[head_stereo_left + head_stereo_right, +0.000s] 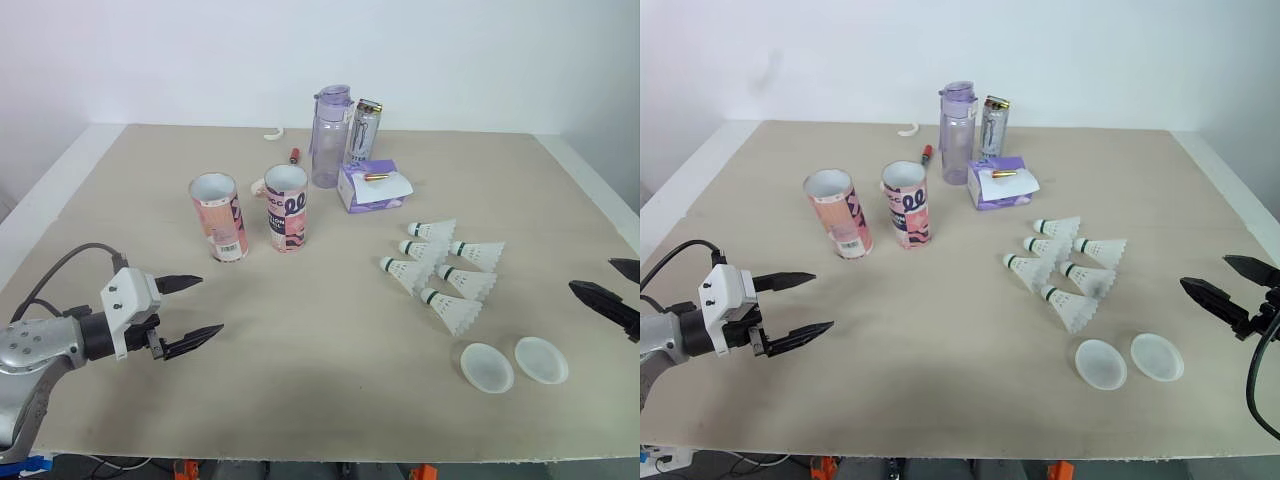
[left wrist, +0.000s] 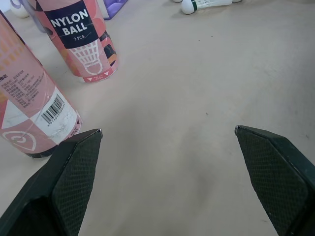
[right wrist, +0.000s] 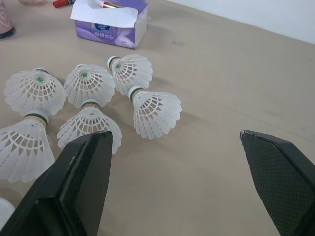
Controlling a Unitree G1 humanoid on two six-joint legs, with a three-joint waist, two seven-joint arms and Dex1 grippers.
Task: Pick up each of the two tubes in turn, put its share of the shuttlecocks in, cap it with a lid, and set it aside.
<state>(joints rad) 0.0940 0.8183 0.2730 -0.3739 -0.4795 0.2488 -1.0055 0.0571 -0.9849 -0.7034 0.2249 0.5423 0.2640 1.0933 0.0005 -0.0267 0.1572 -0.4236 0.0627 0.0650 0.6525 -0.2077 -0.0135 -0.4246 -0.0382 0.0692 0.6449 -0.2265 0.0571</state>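
While the desk [image 1: 330, 330] is carrying everything, the left pincer [image 1: 210, 304] is hovering over its near left part, fingers spread wide and gripping nothing. Just beyond it, the left tube [image 1: 218, 217] is standing upright with its mouth open. The right tube [image 1: 286, 208] is standing upright just beside it, also uncapped, and the two are not touching. Farther back, a red marker [image 1: 295, 156] is lying near a clear purple bottle [image 1: 331, 136]. A can [image 1: 363, 130] is standing just right of the bottle, and a purple tissue pack [image 1: 370, 186] is lying in front of them. Right of centre, six shuttlecocks [image 1: 466, 283] are lying on their sides in a loose cluster, corks pointing left. Nearer, two white lids [image 1: 487, 367] are lying side by side, close together. At the right edge, the right pincer [image 1: 1204, 270] is hovering with its fingers apart, empty, apart from the shuttlecocks.
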